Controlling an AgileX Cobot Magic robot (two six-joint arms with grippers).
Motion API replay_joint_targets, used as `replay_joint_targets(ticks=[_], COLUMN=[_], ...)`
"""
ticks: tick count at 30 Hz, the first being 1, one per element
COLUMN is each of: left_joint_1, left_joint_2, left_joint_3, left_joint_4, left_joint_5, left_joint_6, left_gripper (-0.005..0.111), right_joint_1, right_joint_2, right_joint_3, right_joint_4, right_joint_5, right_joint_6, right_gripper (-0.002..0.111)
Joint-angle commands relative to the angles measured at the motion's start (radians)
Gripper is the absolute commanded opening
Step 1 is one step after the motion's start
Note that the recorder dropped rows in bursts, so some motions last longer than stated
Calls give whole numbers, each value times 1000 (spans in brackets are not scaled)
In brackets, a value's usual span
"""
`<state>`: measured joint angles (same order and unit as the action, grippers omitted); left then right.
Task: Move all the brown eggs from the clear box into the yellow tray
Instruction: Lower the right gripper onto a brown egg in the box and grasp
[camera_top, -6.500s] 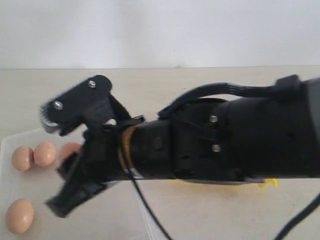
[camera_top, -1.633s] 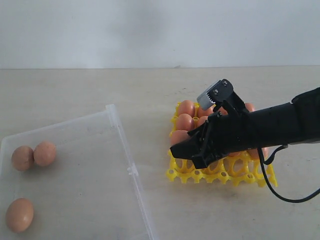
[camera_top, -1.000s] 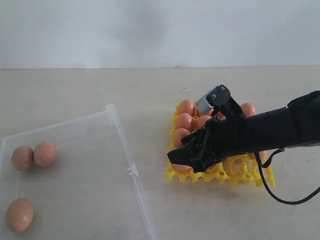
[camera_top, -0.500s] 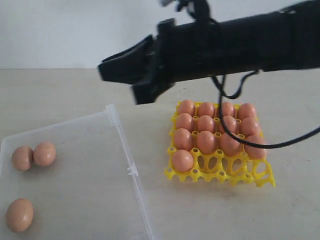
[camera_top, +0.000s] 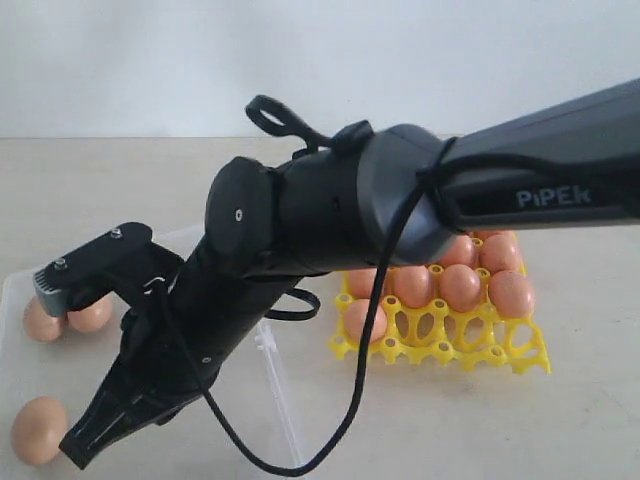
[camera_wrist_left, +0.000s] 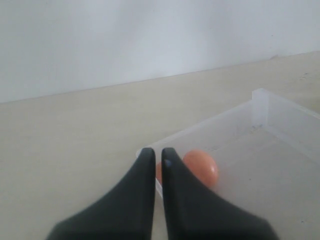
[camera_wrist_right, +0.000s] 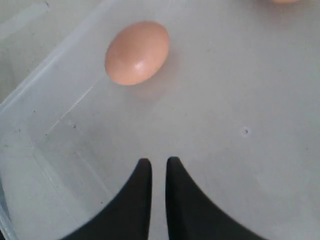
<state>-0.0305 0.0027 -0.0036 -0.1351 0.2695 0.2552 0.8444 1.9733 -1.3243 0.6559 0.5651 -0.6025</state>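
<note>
Background: plain white wall behind a pale beige tabletop.
We see the wall as flat off-white, uniform, shading a touch greyer toward the top. It meets the tabletop in one straight line, level across the exterior view and slightly tilted in the left wrist view. The tabletop is matte cream-beige with faint darker specks and a few small marks near the far edge. We read the light as soft and even, with weak, blurred shadows on the surface and little glare. We can't tell where the light comes from. The wall and the tabletop are all we see of the room.
</note>
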Motion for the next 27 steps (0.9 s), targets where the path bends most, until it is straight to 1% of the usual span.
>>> replay_joint_targets(ticks=[1,4,6,7,10,12,16,19,27], left_joint_1=[-3,-3,-3,-3,-3,-3,-3,-3,-3], left_joint_2=[-3,-3,-3,-3,-3,-3,-3,-3,-3], left_joint_3=[4,4,4,4,4,4,4,4,4], left_joint_4=[-7,-7,-7,-7,-7,-7,-7,-7,-7], left_joint_5=[-7,-7,-7,-7,-7,-7,-7,-7,-7], left_joint_6=[-1,-1,-1,-1,-1,-1,-1,-1,-1], left_gripper=[4,4,4,4,4,4,4,4,4], right_joint_1=[5,5,5,5,5,5,5,5,5], right_joint_2=[3,3,5,7,33,69,166,215,277], right_joint_3=[-14,-14,-14,-14,-32,-66,-170,-220,-246], right_joint_4=[46,166,262,313,398,423,435,435,436], right_joint_5=[-35,-121,-170,-196,-210,-169,-87,-57,-41], right_joint_6=[51,51,51,51,51,58,134,196,231], right_gripper=[16,39,49,50,50,50,50,50,50])
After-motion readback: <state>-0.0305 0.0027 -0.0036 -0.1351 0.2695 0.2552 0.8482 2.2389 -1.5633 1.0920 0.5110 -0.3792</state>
